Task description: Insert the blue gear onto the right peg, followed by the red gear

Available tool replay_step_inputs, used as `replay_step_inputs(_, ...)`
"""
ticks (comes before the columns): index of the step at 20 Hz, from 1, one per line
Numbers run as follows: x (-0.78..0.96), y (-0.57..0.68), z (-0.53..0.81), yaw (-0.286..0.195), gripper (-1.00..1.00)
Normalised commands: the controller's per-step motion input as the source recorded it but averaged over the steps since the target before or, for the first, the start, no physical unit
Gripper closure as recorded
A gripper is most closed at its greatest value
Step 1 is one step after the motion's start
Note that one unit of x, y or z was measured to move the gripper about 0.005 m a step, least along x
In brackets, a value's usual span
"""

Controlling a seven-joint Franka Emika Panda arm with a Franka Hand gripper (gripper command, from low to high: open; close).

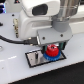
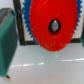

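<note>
We judge the task nearly done: the blue gear (image 1: 48,56) already lies on the plate (image 1: 34,59) at the right peg, the red gear (image 1: 51,50) sits stacked on it, our fingers (image 1: 51,47) open on either side of it, not pinching it.

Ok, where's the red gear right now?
In the exterior view the red gear sits on top of the blue gear over the plate, directly under the gripper; the wrist view shows blue teeth edging it.

Arm reaching steeply down, claw (image 1: 52,50) low, fingers pointing downward
</note>
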Motion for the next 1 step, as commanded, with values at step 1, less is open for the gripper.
replay_step_inputs(1, -0.03, 0.12, 0.58, 0.0, -1.0)
